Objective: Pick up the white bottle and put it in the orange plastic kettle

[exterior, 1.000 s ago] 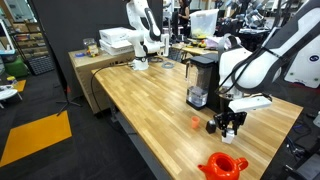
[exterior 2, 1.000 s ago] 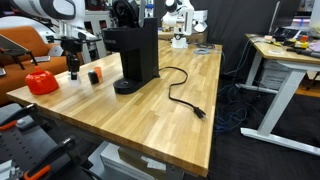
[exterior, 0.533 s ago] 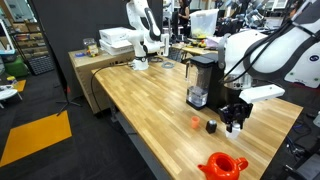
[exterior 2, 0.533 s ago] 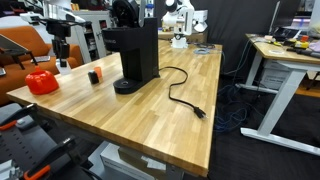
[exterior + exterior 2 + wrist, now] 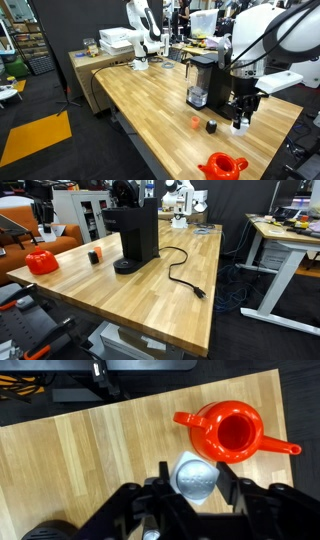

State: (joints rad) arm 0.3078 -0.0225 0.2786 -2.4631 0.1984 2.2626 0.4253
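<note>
- Currently the gripper is clamping the white bottle between its fingers, holding it above the table.
- The orange plastic kettle is sitting upright on the wood, mouth open, just beyond the bottle in the wrist view.

Bent arm elbow-up, wrist pointing straight down; hand hangs in the air, fingers clamped on white bottle.

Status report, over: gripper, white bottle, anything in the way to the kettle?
Gripper shut on white bottle, held aloft. Orange kettle upright, mouth open, offset from bottle. Nothing seen between them.
</note>
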